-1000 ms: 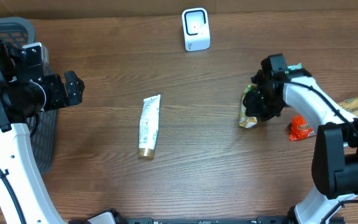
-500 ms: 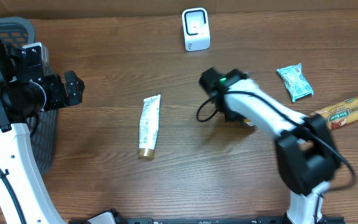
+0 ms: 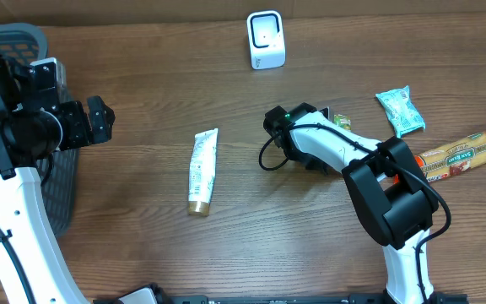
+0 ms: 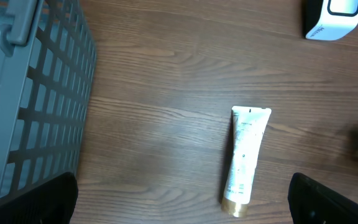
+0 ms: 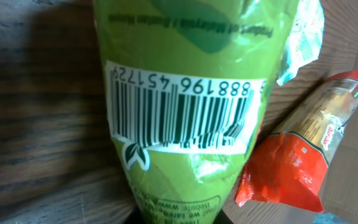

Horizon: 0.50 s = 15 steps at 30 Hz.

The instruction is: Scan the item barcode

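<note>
A green packet [image 5: 185, 74] fills the right wrist view, its white barcode label [image 5: 179, 112] facing the camera. My right gripper [image 5: 179, 218] is shut on the packet's lower end. From overhead only a sliver of the green packet [image 3: 341, 122] shows beside the right arm, near the table's middle. The white scanner [image 3: 266, 40] stands at the back centre, apart from the packet. My left gripper [image 4: 182, 205] hangs open and holds nothing at the left, above bare wood.
A white tube with a gold cap [image 3: 202, 171] lies left of centre. The grey basket [image 3: 7, 38] stands at the far left. A teal packet [image 3: 399, 111] and a long orange-and-red packet [image 3: 467, 152] lie at the right.
My right arm has swung left around the green packet, uncovering the teal packet. The left arm has not moved.
</note>
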Motion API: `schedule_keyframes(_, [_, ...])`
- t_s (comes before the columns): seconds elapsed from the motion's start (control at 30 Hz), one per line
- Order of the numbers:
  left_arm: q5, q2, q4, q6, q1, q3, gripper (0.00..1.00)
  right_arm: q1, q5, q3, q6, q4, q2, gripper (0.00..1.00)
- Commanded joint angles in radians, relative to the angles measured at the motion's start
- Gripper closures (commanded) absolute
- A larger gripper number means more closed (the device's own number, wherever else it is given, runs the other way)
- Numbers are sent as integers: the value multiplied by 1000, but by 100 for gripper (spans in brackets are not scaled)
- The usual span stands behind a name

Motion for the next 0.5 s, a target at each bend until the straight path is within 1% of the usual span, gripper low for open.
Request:
schedule_keyframes(0.0, [15, 3, 0, 15, 3, 14, 1, 1, -109, 18, -7, 20, -25, 82])
schedule_keyframes(0.03, [15, 3, 0, 15, 3, 14, 0, 1, -134, 18, -27, 23, -25, 74])
schedule_keyframes(0.1, [15, 3, 0, 15, 3, 14, 0, 1, -200, 18, -82, 27, -25, 61])
schedule_keyframes(0.2, [15, 3, 0, 15, 3, 14, 0, 1, -270, 19, -139, 30, -25, 55])
schedule_keyframes(0.33, [15, 3, 0, 15, 3, 14, 1, 1, -304, 45, -138, 23, -25, 50])
schedule_keyframes(0.47, [15, 3, 0, 15, 3, 14, 0, 1, -320, 116, -135, -11, -32, 44])
